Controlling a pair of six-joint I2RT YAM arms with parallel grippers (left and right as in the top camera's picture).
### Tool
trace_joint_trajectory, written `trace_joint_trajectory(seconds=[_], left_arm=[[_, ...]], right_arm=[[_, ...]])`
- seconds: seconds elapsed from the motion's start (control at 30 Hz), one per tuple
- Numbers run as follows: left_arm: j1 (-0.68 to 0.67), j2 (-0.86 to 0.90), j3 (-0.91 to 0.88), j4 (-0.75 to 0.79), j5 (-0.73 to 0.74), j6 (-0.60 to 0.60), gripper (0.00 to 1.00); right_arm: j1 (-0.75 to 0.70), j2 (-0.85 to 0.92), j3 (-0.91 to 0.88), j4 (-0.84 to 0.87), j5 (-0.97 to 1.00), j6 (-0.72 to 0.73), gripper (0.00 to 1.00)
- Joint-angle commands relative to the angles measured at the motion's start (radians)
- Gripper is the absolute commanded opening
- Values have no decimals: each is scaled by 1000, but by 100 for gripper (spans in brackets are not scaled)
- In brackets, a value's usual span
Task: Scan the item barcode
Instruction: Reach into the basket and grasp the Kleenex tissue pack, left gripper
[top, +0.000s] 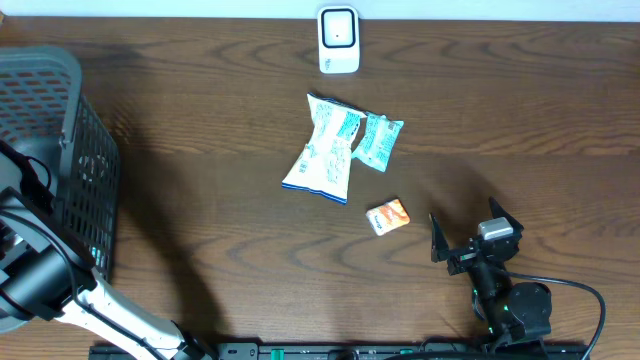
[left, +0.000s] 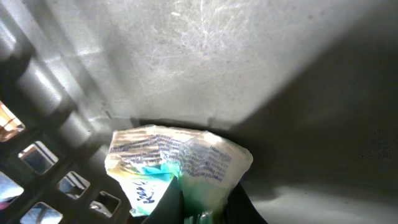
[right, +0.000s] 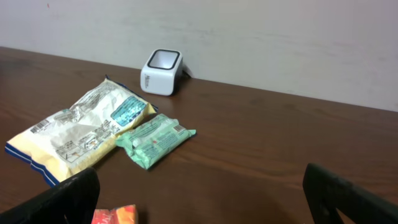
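Barely starts: clamps left end effector (left: 204, 208) on a snack packet (left: 180, 155) inside the basket (left: 43, 93).
Holds right end effector (top: 470, 232) apart above the surface (top: 200, 100); leaves lift-out and barcode pass at the scanner (top: 338, 40) undone.

Overhead: fixed high above, facing straight down on the tabletop (top: 200, 150); far enough to take in the basket (top: 60, 130) at left, the scanner (top: 338, 40) at the far edge and the right gripper (top: 472, 232).
Left wrist: inside the basket, facing its floor and lattice wall, very close to a crinkled packet (left: 177, 162).
Right wrist: low over the tabletop, facing level across it toward the wall (right: 249, 37).
Shared, overhead and right wrist: scanner, white bag (top: 325, 150), green packet (top: 380, 140), orange packet (top: 388, 216).
Shared, overhead and left wrist: basket only.
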Motion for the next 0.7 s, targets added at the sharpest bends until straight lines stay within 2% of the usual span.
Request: trace_joint_trajectory(seconds=[0.0, 0.17, 0.33, 0.4, 0.47, 0.57, 0.67], left_arm=[[5, 30, 40, -28, -4, 6, 8], [5, -20, 237, -135, -2, 12, 7], [5, -200, 437, -126, 18, 66, 7], [5, -314, 489, -80, 127, 72, 7], [3, -463, 494, 34, 295, 119, 7], [-19, -662, 494, 161, 488, 119, 7], [-81, -758, 494, 177, 582, 119, 8]], right_arm=[[7, -5, -1, -4, 2, 9, 99], [7, -5, -1, -4, 2, 9, 99], [7, -5, -1, -4, 2, 9, 99], [7, -5, -1, -4, 2, 9, 99], [7, -5, -1, -4, 2, 9, 99], [7, -5, -1, -4, 2, 9, 99], [7, -5, -1, -4, 2, 9, 99]])
